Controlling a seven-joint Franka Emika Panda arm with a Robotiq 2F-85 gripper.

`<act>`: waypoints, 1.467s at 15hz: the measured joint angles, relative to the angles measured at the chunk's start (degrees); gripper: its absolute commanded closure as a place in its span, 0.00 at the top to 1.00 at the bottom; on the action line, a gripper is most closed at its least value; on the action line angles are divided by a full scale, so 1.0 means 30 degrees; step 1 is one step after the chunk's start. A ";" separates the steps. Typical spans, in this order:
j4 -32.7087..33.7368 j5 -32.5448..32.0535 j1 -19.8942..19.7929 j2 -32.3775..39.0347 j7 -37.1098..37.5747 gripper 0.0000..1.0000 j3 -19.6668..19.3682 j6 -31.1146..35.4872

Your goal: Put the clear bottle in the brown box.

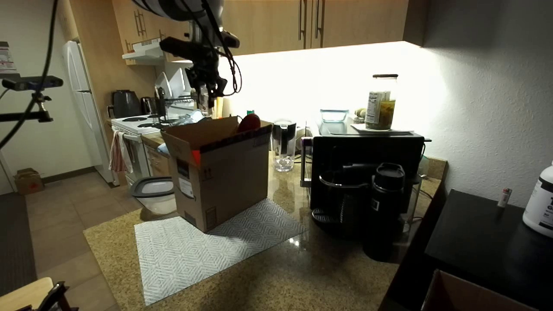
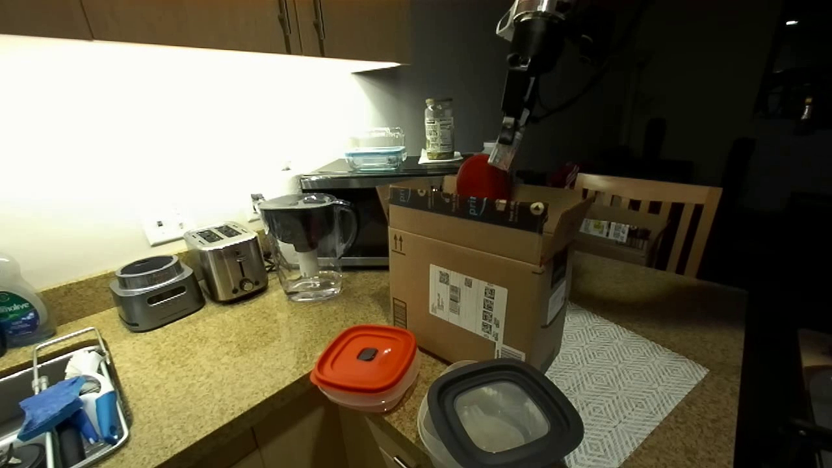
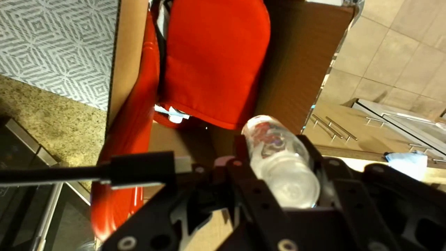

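My gripper (image 3: 275,141) is shut on the clear bottle (image 3: 278,157), with one finger on each side of it. The bottle is tilted, and red and blurred markings show on or through it. In both exterior views the gripper (image 1: 209,96) (image 2: 508,133) points down above the open top of the brown box, with the bottle (image 2: 504,155) (image 1: 204,103) between the fingers. The brown box (image 1: 235,181) (image 2: 416,253) stands upright with its flaps up. In the wrist view its inner wall (image 3: 303,69) lies beyond the bottle. The box floor is partly hidden.
A red padded item (image 3: 216,62) lies in the box. A red shiny object (image 3: 129,132) sticks up above its rim. A water pitcher (image 2: 315,260), lidded containers (image 2: 367,364) (image 2: 504,416) and a black coffee machine (image 1: 345,203) stand around it. A tall jar (image 1: 380,108) stands behind.
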 measured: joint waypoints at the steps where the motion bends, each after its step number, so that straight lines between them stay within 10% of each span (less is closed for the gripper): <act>1: -0.0341 0.0020 0.0018 0.0002 -0.0305 0.69 0.0042 0.0559; 7: -0.2429 0.0043 0.0065 0.0011 -0.1917 1.00 0.0075 0.3370; 22: 0.0622 0.0710 -0.1794 -0.0085 -0.2490 1.00 -0.2233 -0.4623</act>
